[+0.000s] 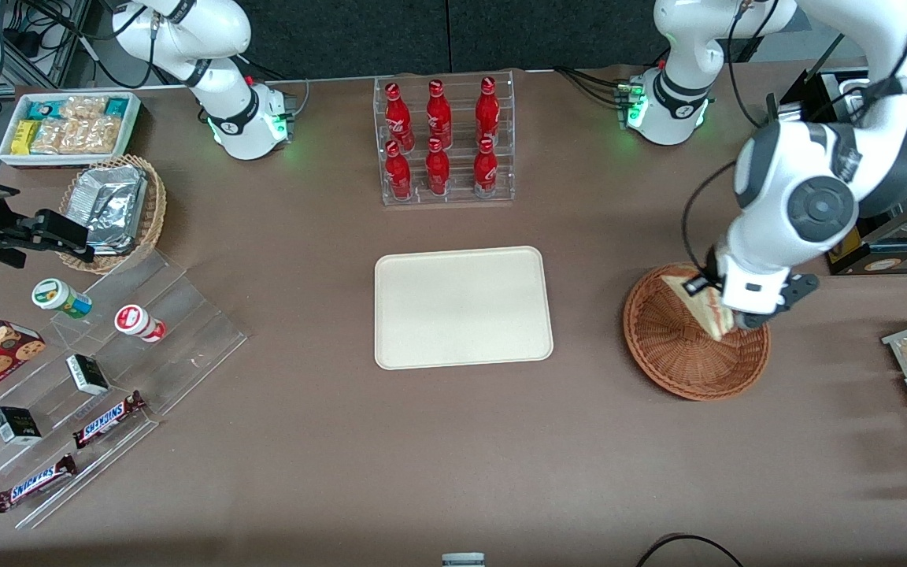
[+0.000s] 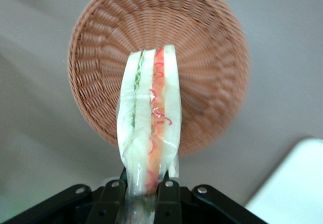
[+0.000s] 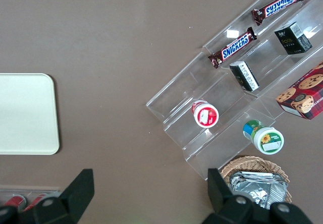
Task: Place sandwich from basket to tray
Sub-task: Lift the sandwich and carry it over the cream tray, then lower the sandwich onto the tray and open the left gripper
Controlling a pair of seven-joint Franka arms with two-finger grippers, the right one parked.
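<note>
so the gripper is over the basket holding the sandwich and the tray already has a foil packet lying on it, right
Not quite. The tray has nothing on it, as the front view shows; the foil packets sit in a smaller basket toward the parked arm's end of the table. The rest holds: the gripper is over the basket, shut on the sandwich.

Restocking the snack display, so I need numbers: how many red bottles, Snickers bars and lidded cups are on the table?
Red bottles: 6
Snickers bars: 2
Lidded cups: 2
Total: 10
The gripper holds the sandwich above the basket.
</note>
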